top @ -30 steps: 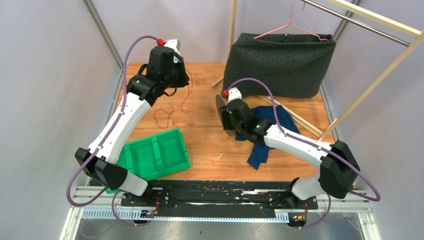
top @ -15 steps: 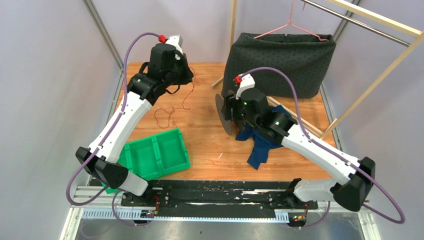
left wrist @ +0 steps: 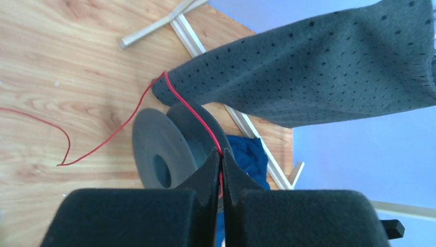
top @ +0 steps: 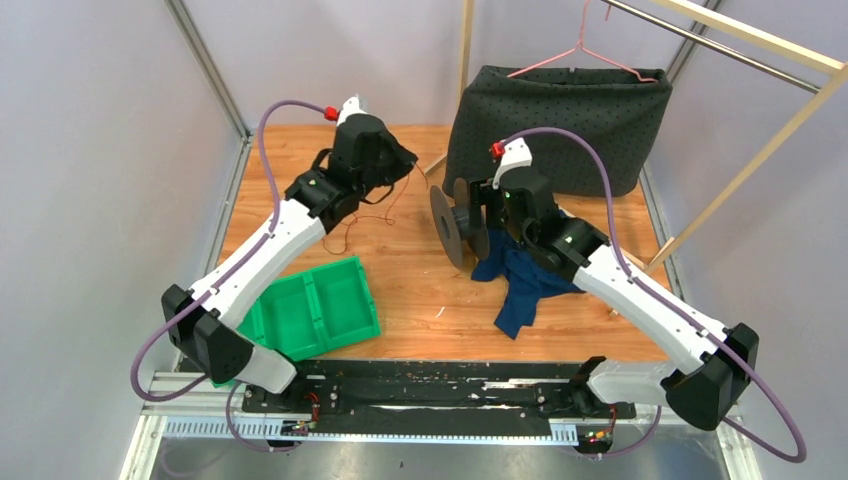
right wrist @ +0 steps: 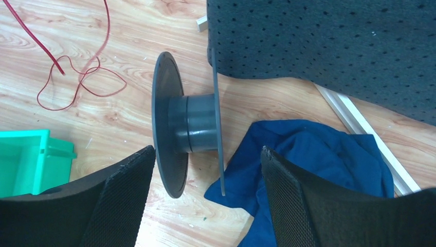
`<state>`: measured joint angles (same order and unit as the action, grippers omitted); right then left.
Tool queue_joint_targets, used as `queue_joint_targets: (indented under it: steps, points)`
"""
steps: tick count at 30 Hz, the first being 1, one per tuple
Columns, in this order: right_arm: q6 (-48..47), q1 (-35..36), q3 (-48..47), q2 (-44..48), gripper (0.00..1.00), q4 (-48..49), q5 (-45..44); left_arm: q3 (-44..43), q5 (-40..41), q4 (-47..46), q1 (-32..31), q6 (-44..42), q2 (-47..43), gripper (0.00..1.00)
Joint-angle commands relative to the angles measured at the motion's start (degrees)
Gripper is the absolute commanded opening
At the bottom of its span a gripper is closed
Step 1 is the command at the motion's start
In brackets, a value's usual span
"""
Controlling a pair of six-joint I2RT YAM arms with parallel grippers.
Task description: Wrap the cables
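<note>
Green bin [top: 310,310]: near left on table [top: 420,290].
Blue cloth [right wrist: 308,154]: right of centre, crumpled, touching right flange of spool [right wrist: 193,123].
Spool: standing on its two rims, axle level, mid-table.
Right gripper [right wrist: 206,150]: released, jaws wide apart, poised over spool hub, no contact seen.
Red cable [left wrist: 190,110]: loose loops on table left of spool, one strand rising to left gripper [left wrist: 221,154].
Left gripper: clenched on red cable, raised, left of and beyond spool.
Grey dotted fabric [top: 560,120]: far right, behind spool.
</note>
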<state>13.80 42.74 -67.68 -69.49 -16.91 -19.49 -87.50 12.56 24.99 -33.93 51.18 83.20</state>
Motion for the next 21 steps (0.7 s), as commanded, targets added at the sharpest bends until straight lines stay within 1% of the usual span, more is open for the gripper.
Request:
queue_joint_targets:
  steps: [1, 3, 5, 7, 10, 12, 17, 21]
  points:
    - [-1.5, -1.7, -0.3, 2.4, 0.79, -2.1, 0.5, 0.6, 11.3, -5.5, -4.8, 9.6, 1.0, 0.0]
    - [-1.8, -2.7, -0.2, 2.7, 0.79, -2.2, 1.1, -3.0, 13.7, -2.5, -6.2, 12.3, 3.8, 0.0]
    - [-2.3, -3.8, -0.2, 2.7, 0.79, -2.2, 1.9, -4.4, 14.4, -1.2, -6.9, 15.3, 6.9, 0.0]
    - [-2.5, -5.2, 0.1, 2.3, 0.79, -1.7, 2.9, -4.7, 15.5, -1.9, -7.5, 17.7, 9.2, 0.0]
    - [-2.7, -7.9, 1.2, 1.7, 0.79, 0.3, 6.7, -4.3, 17.4, -4.5, -7.5, 20.2, 11.7, 0.0]
    - [-3.1, -9.1, 1.4, 1.1, 0.79, 0.7, 8.7, -4.7, 17.3, -5.7, -7.5, 20.5, 13.3, 0.0]
    - [-3.3, -10.1, 1.6, -0.7, 0.8, 1.7, 10.6, -8.4, 15.2, -2.9, -7.8, 21.9, 17.4, 0.0]
    - [-5.3, -11.2, 1.7, -1.8, 0.8, 3.4, 11.6, -8.5, 14.2, -3.6, -7.8, 22.3, 19.1, 0.0]
